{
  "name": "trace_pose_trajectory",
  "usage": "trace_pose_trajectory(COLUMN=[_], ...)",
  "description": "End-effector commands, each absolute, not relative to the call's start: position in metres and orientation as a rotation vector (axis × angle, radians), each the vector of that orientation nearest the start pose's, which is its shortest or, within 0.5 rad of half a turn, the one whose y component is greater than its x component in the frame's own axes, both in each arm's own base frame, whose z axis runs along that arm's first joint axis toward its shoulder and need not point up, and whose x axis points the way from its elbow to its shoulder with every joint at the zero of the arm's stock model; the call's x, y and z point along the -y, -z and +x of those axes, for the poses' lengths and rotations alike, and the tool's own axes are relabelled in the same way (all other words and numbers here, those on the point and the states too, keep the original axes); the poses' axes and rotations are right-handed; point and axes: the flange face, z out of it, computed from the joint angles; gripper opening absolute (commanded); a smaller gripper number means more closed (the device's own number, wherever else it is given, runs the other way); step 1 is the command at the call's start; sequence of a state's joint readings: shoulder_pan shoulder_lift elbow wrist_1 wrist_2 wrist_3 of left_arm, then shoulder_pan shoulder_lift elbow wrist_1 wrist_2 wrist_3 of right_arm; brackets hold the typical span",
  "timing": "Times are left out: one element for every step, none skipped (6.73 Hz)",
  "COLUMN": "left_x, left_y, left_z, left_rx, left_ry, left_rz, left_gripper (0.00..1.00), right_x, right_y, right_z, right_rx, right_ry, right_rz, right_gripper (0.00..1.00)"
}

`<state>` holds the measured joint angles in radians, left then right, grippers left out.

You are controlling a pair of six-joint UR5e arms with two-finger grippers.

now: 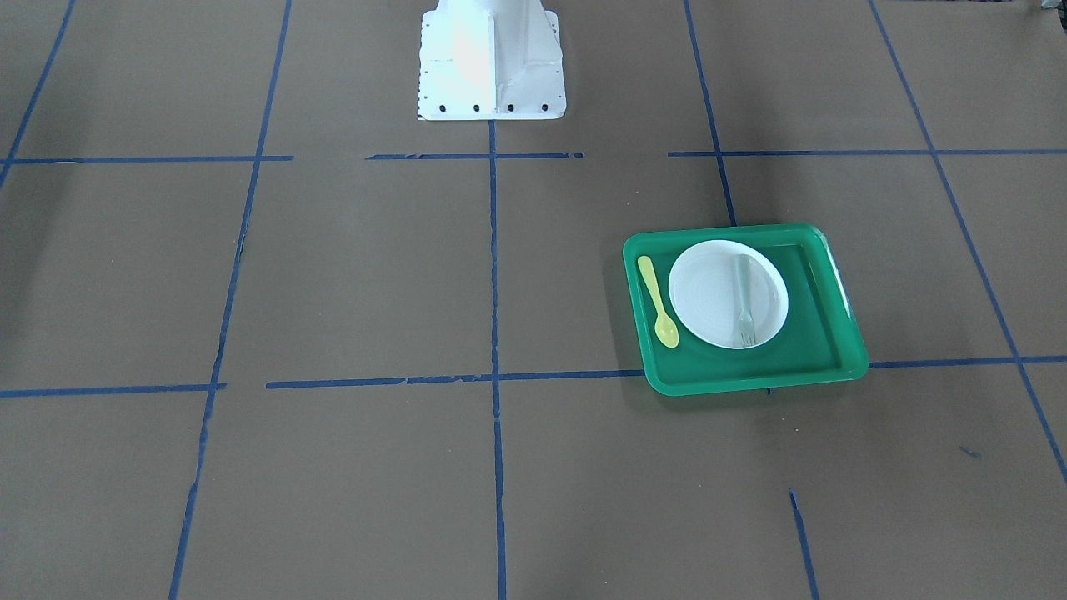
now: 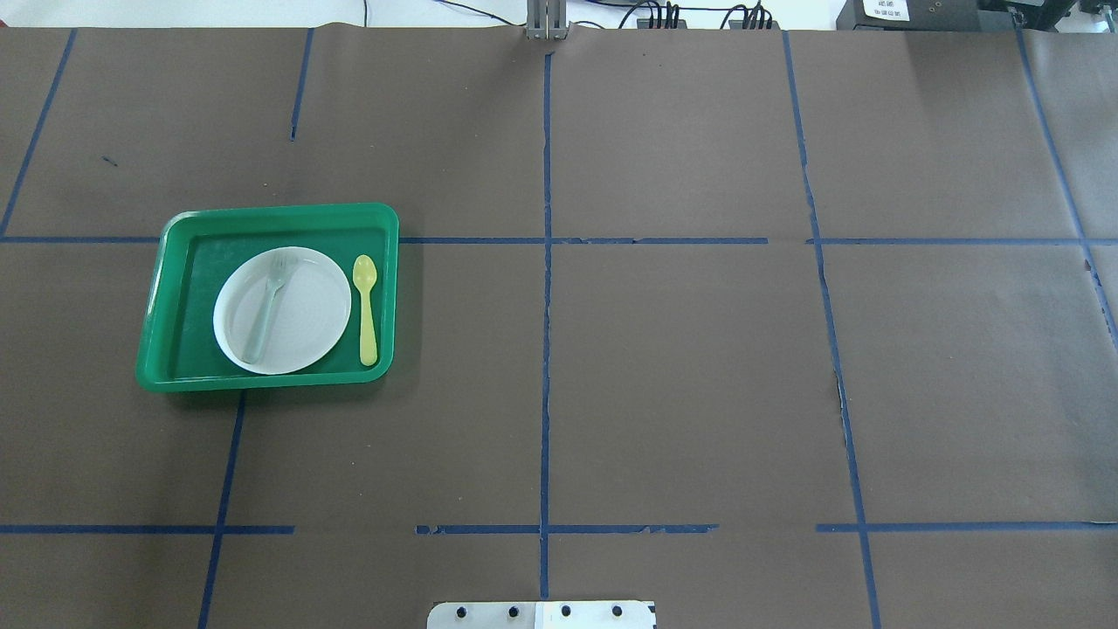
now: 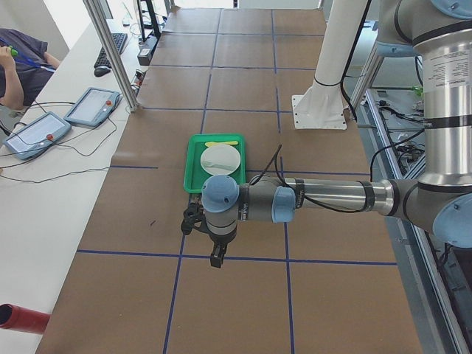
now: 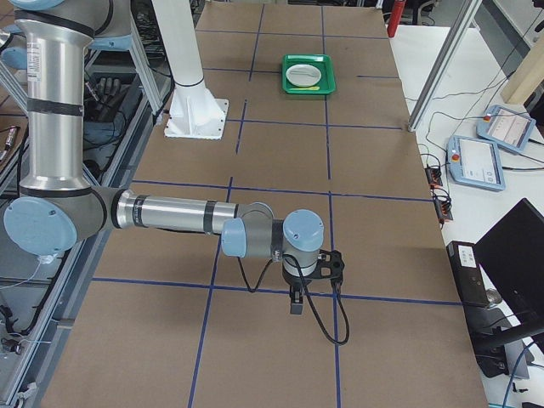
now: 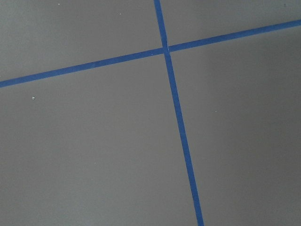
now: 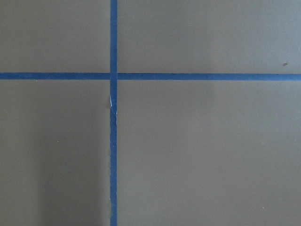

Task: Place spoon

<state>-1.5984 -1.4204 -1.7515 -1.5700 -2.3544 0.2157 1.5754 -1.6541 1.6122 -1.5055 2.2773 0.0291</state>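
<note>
The pale-yellow spoon (image 2: 365,307) lies in the green tray (image 2: 175,367), just right of the white plate (image 2: 306,306); it also shows in the front-facing view (image 1: 658,301). A grey-green fork (image 2: 266,307) lies on the plate. My left gripper (image 3: 216,258) shows only in the exterior left view, hanging over the table well short of the tray; I cannot tell if it is open or shut. My right gripper (image 4: 297,303) shows only in the exterior right view, far from the tray; I cannot tell its state. Both wrist views show only brown table and blue tape.
The robot's white base (image 1: 490,62) stands at the table's middle edge. Blue tape lines (image 2: 546,349) divide the brown table. Tablets (image 3: 92,107) and cables lie on the side bench; a person (image 3: 18,63) sits there.
</note>
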Motion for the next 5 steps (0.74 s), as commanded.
trace_pose_trajectory(left_x=[0.4297,0.4288,0.4289,0.4290,0.4290], left_y=[-0.6375,-0.6397,-0.6381,-0.6374,-0.6369], left_z=[-0.0749,-0.0748,-0.0747,-0.0747,-0.0749], left_rx=[-0.776,-0.776,-0.777,-0.777,-0.776], left_ry=[-0.190,-0.188,-0.189,-0.190,-0.190], left_rz=[0.125,0.121,0.124,0.125,0.125], left_gripper=[1.00,1.00,1.00,1.00,1.00], right_x=[0.4570,0.4571,0.4579,0.4578,0.4570], right_y=[-0.6765,-0.6762,-0.6755,-0.6757,-0.6764], right_z=[0.0708,0.0707,0.0707,0.0707,0.0707], right_rx=[0.706,0.707,0.707,0.707,0.707], right_ry=[-0.025,-0.024,-0.024,-0.024,-0.025], right_rz=[0.012,0.013,0.015,0.013,0.012], right_gripper=[1.00,1.00,1.00,1.00,1.00])
